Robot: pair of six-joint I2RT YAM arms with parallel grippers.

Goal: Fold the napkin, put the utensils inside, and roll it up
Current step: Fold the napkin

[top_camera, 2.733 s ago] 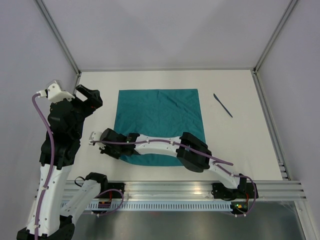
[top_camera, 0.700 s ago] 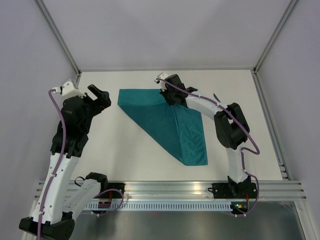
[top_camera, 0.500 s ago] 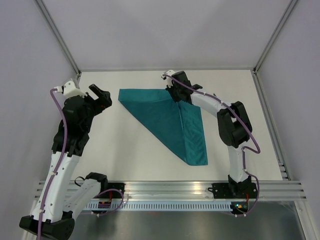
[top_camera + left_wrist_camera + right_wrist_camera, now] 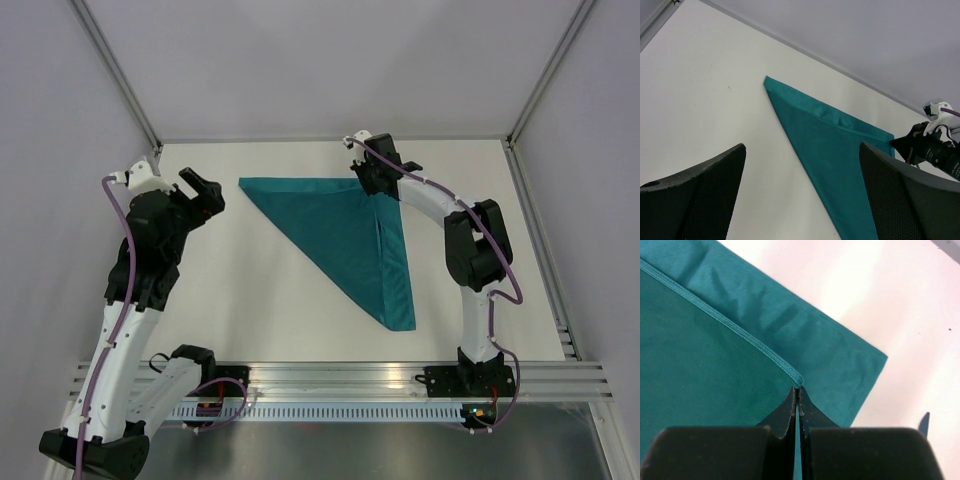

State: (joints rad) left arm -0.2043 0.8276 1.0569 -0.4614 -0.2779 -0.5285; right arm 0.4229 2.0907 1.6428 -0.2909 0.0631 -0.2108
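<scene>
The teal napkin (image 4: 345, 240) lies on the white table folded diagonally into a triangle, its long edge running from the far left corner to the near right corner. My right gripper (image 4: 380, 190) is shut on the napkin's folded-over corner (image 4: 796, 382) and holds it over the far right corner of the cloth. My left gripper (image 4: 205, 195) is open and empty, raised left of the napkin (image 4: 840, 150). A dark blue utensil shows as a tip (image 4: 923, 424) in the right wrist view; in the top view my right arm hides it.
Metal frame rails run along the table's left (image 4: 120, 80) and right (image 4: 545, 230) sides. The aluminium base rail (image 4: 340, 385) with both arm bases is at the near edge.
My right gripper carried the napkin's near left corner up and across to the far right, folding the flat square into a triangle. My left arm shifted slightly.
</scene>
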